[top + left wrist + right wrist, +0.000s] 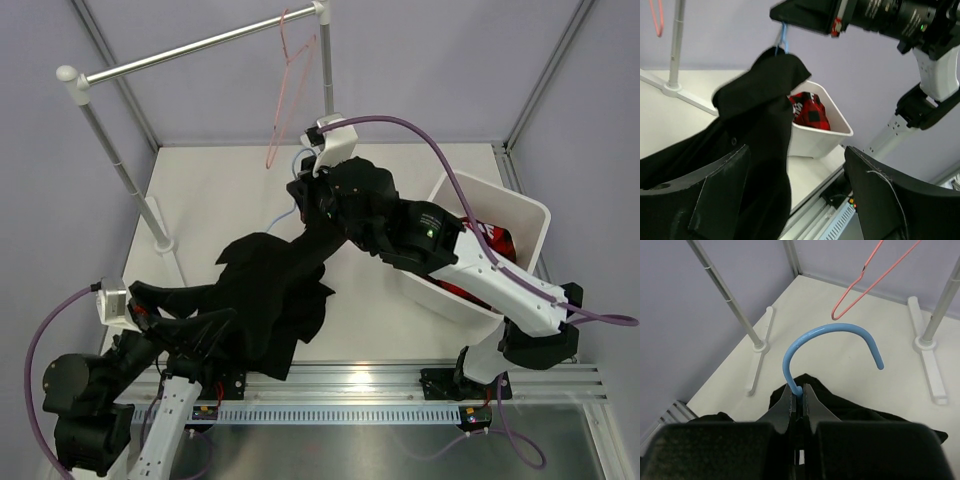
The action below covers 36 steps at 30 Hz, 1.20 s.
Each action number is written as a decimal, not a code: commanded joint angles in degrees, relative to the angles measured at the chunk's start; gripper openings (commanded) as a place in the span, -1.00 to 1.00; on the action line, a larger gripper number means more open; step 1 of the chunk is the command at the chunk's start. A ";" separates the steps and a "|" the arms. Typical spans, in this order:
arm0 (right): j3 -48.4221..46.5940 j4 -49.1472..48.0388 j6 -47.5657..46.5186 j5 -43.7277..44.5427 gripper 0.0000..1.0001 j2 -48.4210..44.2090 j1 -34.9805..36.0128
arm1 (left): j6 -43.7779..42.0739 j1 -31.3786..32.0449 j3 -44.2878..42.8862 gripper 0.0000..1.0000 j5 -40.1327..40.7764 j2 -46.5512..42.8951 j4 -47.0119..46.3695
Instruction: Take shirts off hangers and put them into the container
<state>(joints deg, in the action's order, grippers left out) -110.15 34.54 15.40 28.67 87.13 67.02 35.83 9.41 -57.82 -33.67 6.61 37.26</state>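
Presently, the blue hanger (830, 329) is pinched at its neck by the right jaws, with the black shirt (270, 290) draped below at frame centre. The left jaws are spread, lower left.

Only the hook and part of one shoulder of the blue hanger (830, 327) show; the rest is hidden inside the black shirt (275, 290). The pink hanger (833, 316) is cut off by the top edge in both wrist views. At the right edge of the table (220, 190), the right arm (440, 240) covers part of the container (515, 205) and much of the red plaid shirt (495, 243), whose lettering is too small to read.
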 commanded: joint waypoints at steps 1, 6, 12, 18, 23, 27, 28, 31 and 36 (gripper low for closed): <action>-6.81 3.50 -3.35 6.31 -1.00 3.30 0.39 | -1.20 -0.09 0.61 0.64 -7.99 1.82 -0.52; -11.39 5.26 -4.76 9.39 -1.00 4.45 0.48 | -3.05 -0.09 0.95 0.72 -6.94 1.48 2.21; -14.04 7.03 -5.73 11.76 -1.00 3.75 0.39 | -3.40 -0.01 4.29 0.68 -4.66 0.60 3.17; -14.04 6.68 -6.34 11.76 -1.00 1.90 0.48 | -4.19 -0.09 8.34 0.25 -3.07 1.04 4.41; -14.13 7.64 -7.22 16.05 -1.00 1.20 0.48 | -5.69 -0.09 7.38 -1.00 0.61 1.47 6.77; -13.51 8.43 -8.28 23.17 -1.00 0.50 0.48 | -6.04 -0.01 5.97 -1.00 6.41 0.95 8.36; -13.34 8.43 -8.71 27.54 -1.00 0.41 0.48 | -6.04 -0.09 5.71 -1.00 7.47 0.60 8.62; -11.41 6.77 -10.47 40.18 -1.00 0.23 0.30 | -5.16 -0.01 4.74 -1.00 13.26 -0.98 8.36; -6.58 7.02 -3.04 49.11 -1.00 -2.49 -2.24 | -2.97 -0.09 5.44 -1.00 14.78 -4.76 4.94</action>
<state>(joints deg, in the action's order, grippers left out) -117.84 41.85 9.41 63.33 88.64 67.05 31.55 9.43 -50.89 -23.05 4.38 44.91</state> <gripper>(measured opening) 0.039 0.008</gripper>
